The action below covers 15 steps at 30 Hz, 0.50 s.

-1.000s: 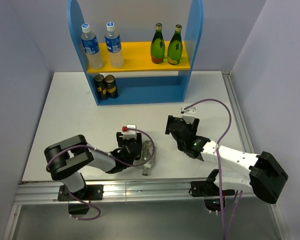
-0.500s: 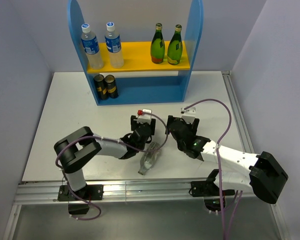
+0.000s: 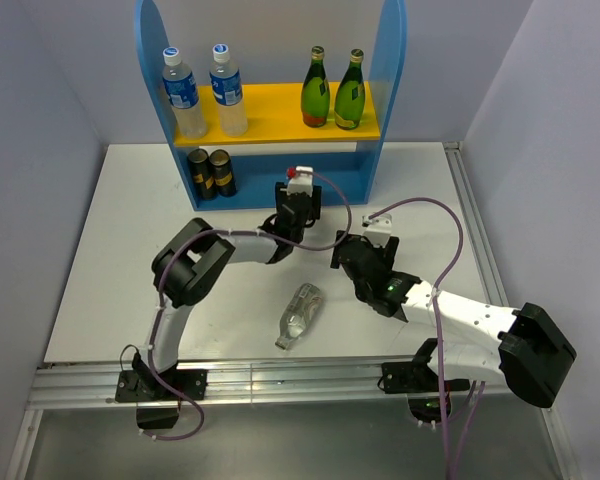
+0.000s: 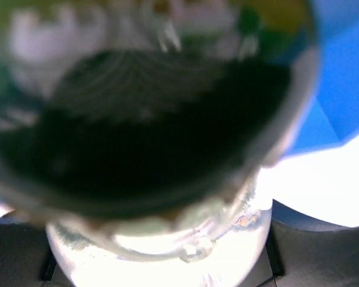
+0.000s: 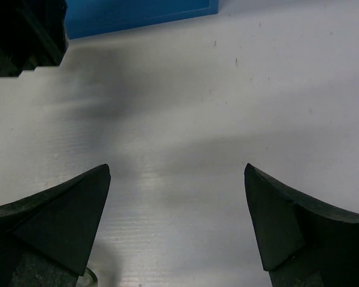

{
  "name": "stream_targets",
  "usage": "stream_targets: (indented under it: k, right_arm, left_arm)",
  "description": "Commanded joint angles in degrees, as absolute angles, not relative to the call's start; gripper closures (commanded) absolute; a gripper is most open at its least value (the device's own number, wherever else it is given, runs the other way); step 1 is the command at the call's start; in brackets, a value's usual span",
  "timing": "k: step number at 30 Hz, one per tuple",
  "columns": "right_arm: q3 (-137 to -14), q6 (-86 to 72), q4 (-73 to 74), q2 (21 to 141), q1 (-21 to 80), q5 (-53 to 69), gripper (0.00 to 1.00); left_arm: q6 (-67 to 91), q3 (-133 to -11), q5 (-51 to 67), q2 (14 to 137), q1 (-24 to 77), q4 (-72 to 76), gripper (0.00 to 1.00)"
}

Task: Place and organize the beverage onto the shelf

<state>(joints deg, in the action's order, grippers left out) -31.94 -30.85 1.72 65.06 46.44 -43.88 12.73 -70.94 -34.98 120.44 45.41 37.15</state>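
**Risk: held bottle slips or tips at the shelf**

A short clear bottle (image 4: 185, 245) sits in the left hand (image 3: 298, 200), jaws closed partway on it, just in front of the shelf (image 3: 270, 118) and its lower level. The wrist view is all blur, so grip depth can't be told. A shallow pinch could drop it or topple it on release, knocking the cans (image 3: 210, 172). The second short bottle (image 3: 298, 315) lies on its side on the counter (image 3: 120, 230) and may roll. The right hand (image 3: 358, 258) hovers near it, wide open and empty.

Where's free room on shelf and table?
Free: yellow board between blue-label bottles and green bottles; base right of the cans; table left side. Crowded: table centre, with left tool gripping a short bottle, open right tool, lying bottle.
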Motion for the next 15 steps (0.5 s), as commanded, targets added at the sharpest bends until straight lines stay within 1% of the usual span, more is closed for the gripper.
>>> stream_targets:
  k: [1, 5, 12, 15]
  right_arm:
    - [-34.89, -31.2, 0.18, 64.6, 46.05, -44.65, 0.0]
    - [-35.42, -30.94, 0.18, 65.12, 46.05, -44.39, 0.0]
    - [-35.77, -30.67, 0.18, 65.83, 45.97, -44.12, 0.0]
    - [-35.95, -30.67, 0.18, 66.09, 45.97, -44.12, 0.0]
  left_arm:
    - [12.83, -79.97, -32.09, 122.25, 42.63, 40.35, 1.0]
    - [13.53, -86.73, -30.15, 126.29, 39.82, 37.18, 1.0]
    - [14.77, -93.24, -28.48, 131.21, 37.53, 33.58, 0.99]
    - [15.03, -94.92, -27.86, 132.1, 36.92, 32.35, 0.92]
